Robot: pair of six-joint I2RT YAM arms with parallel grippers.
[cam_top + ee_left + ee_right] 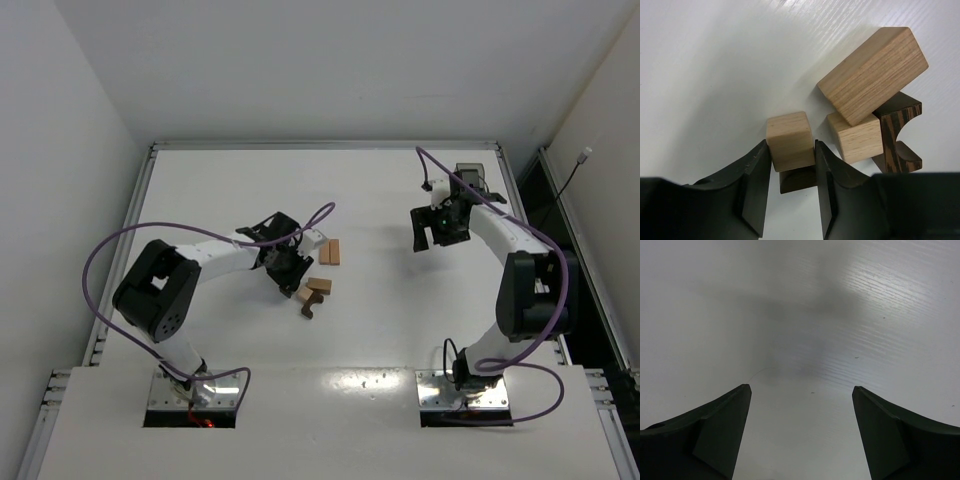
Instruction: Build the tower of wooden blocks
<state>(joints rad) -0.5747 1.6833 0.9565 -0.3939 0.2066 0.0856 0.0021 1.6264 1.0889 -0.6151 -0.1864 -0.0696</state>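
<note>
My left gripper is shut on a small light tan cube, with a dark brown piece showing just under it. To its right lie more wood blocks: a long tan cuboid leaning over a small tan cube, and a dark brown arch piece. From above, the left gripper sits at the left edge of this cluster. Two tan cuboids lie side by side a little farther back. My right gripper hangs open over bare table. No tower is in view.
The white table has a raised rail around its edge. Purple cables loop from both arms. Only bare table surface lies under the right gripper.
</note>
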